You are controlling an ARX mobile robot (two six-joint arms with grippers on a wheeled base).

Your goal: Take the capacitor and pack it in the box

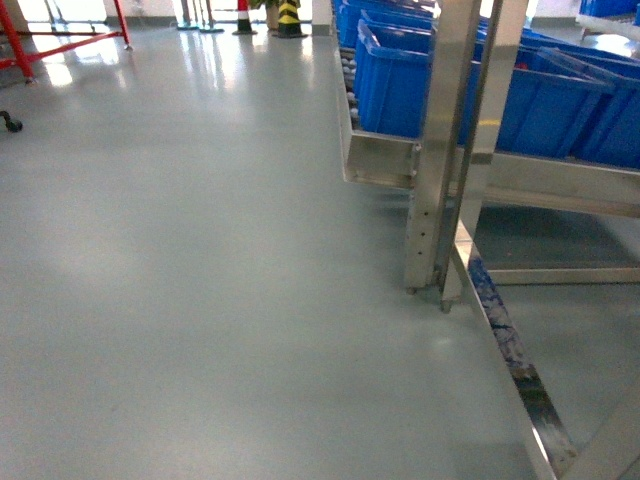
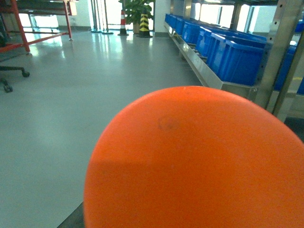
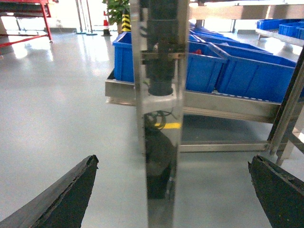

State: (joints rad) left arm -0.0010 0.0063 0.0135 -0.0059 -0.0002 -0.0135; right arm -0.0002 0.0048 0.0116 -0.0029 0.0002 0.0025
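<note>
A smooth, round orange thing [image 2: 194, 161], apparently the capacitor, fills the lower part of the left wrist view right in front of the camera. It hides my left gripper except for a dark sliver of one finger [image 2: 71, 219] at its lower left edge, set inward against it. My right gripper [image 3: 173, 160] is open; its dark fingertips [image 3: 78, 185] stand far apart over the grey floor with nothing between them. A steel rack post [image 3: 159, 118] rises just beyond the gap. The box is out of view. Neither gripper shows in the head view.
A steel rack [image 1: 440, 170] with big blue bins [image 1: 400, 85] stands on the right, with its upright post [image 1: 445, 150] close by and a low rail [image 1: 510, 350] along the floor. Grey floor [image 1: 180, 260] spreads to the left. A red frame [image 1: 60, 40] and a striped bollard [image 1: 288, 15] stand far off.
</note>
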